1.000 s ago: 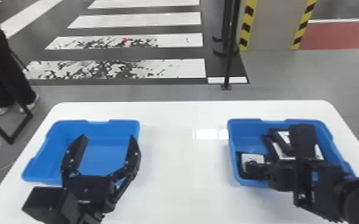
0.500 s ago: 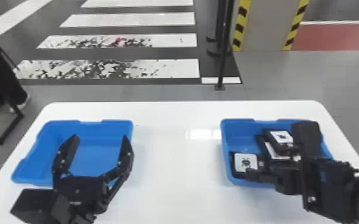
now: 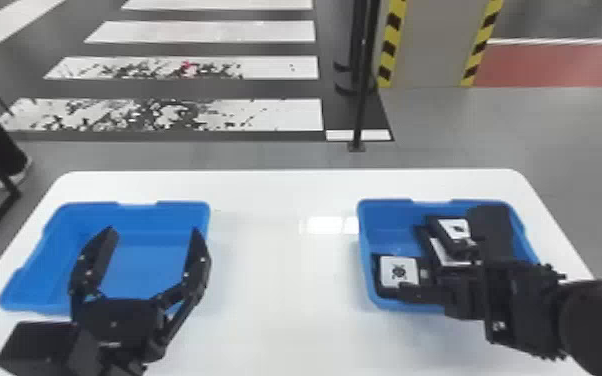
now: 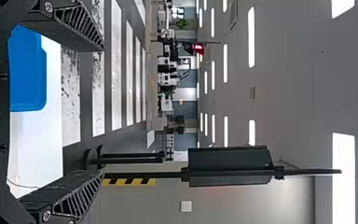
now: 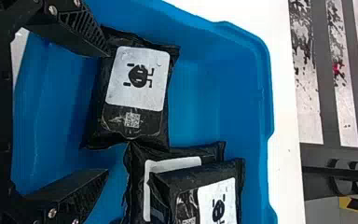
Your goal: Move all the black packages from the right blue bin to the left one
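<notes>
The table (image 3: 285,320) has a smooth, glossy white top with rounded far corners. The left bin (image 3: 165,265), near the table's left edge, is smooth blue plastic with a notched rim. The right bin (image 3: 385,230), of the same make, sits near the table's right edge and holds the black packages. One package (image 5: 135,93) is a soft, crinkled pouch with a white label, in the bin's near left corner. Farther in, a flat-faced package (image 5: 214,193) overlaps a wrinkled lower package (image 5: 172,161).

The left tool (image 3: 154,231), ridged and tapering, is spread wide above the left bin. The right tool (image 3: 445,250) is reaching into the right bin, also spread, pinching nothing.

Compared with a second ago, the table and bins lie farther left in the head view. The right tool has shifted slightly, uncovering more of the upper package's label, while the packages remain in the right bin.
</notes>
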Controlling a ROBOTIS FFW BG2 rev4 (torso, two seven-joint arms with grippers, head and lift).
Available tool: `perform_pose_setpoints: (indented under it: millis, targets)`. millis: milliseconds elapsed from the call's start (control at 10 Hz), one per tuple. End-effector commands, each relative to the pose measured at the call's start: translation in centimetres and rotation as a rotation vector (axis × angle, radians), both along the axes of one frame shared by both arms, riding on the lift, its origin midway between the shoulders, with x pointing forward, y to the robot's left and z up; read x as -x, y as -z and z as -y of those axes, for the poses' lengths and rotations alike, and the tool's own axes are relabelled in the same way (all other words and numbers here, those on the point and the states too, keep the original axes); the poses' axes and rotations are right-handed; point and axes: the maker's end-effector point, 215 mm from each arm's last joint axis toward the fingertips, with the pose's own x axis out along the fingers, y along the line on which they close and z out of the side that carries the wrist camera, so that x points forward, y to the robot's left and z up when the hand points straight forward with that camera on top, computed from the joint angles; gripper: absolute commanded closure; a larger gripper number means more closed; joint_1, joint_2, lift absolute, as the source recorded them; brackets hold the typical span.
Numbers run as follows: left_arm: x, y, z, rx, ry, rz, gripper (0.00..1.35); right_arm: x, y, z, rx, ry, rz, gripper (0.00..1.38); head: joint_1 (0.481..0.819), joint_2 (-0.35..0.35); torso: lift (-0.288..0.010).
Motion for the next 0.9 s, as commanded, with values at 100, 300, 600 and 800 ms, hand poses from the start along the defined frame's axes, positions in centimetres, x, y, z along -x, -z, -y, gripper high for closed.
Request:
perform_pose_setpoints:
  millis: [100, 300, 600, 800]
  targets:
    - [0.0, 0.0, 0.1, 0.001, 0.001, 0.0, 0.1, -1.8, 1.1, -0.6, -0.032, 0.01, -0.001, 0.13, 0.695, 0.02, -0.132]
    - [0.1, 0.3, 0.1, 0.001, 0.001, -0.005, 0.1, -2.9, 1.5, -1.3, -0.06, 0.01, -0.004, 0.21, 0.695, 0.028, -0.132]
    - [0.1, 0.4, 0.0, -0.001, -0.001, -0.007, 0.1, -2.8, 2.2, -2.0, -0.109, 0.002, -0.019, 1.07, 0.695, 0.04, -0.132]
    - [0.1, 0.3, 0.0, 0.001, -0.001, -0.004, 0.1, -3.1, 0.7, -3.5, -0.162, -0.012, 0.033, 1.16, 0.695, 0.046, -0.132]
